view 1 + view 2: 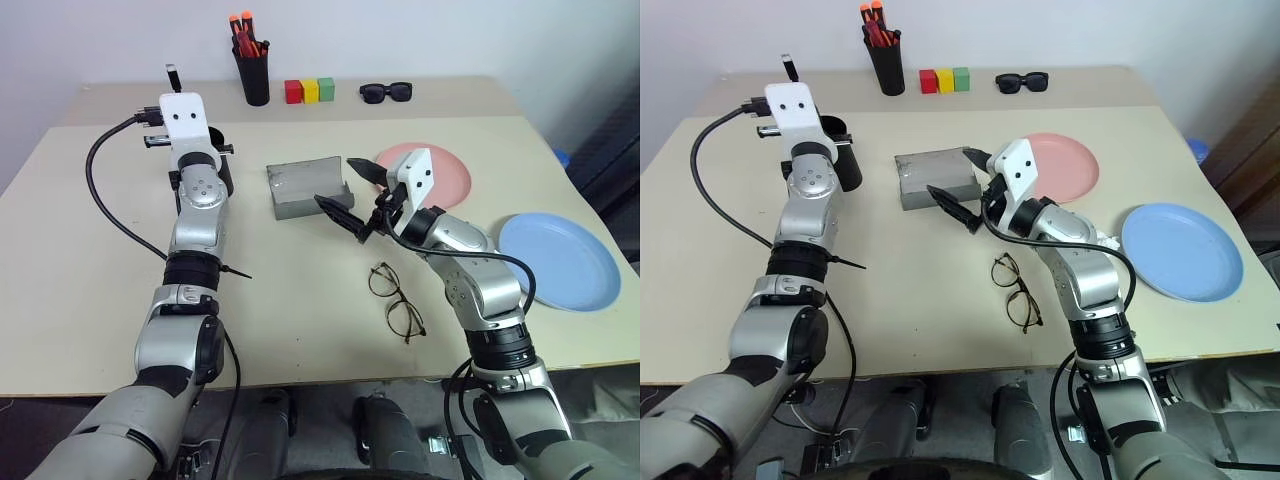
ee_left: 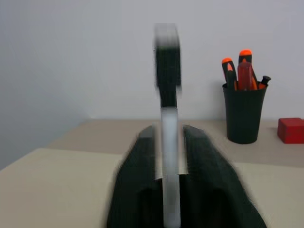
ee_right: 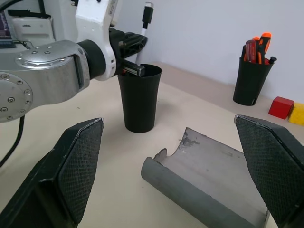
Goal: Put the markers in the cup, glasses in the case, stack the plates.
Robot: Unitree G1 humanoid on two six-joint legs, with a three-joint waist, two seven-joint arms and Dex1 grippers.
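Marker (image 3: 143, 28): a slim pen with a white shaft and black upper end, standing upright between the left gripper's fingers directly over the cup's mouth — the right wrist view is showing this from the side, while the left wrist view is showing it blurred (image 2: 168, 118) between the two dark fingers.
Cup (image 3: 139, 97): a tapered matte black tumbler, sitting upright on the table's left half, near the case.
Left gripper (image 3: 135, 45): fingers are lying close on either side of the marker's shaft; whether they are pressing on it or just parted cannot be told.
Case (image 1: 309, 186): grey, hinged, lying open at the table's middle, grey lining facing up; the right wrist view is showing its rounded near edge and a chipped-looking rim.
Right gripper (image 1: 352, 196): jaws are standing wide apart, holding nothing, hovering just beside the case's right end.
Glasses (image 1: 395, 300): thin dark wire rims with round clear lenses, lying on the table nearer the robot than the case.
Plates: the pink plate (image 1: 450, 172) is lying behind the right gripper; the blue plate (image 1: 562, 260) is lying apart — toward the table's right edge.
Back of table: pen pot (image 1: 254, 72) with orange-capped pens, coloured blocks (image 1: 309, 91), sunglasses (image 1: 386, 92).
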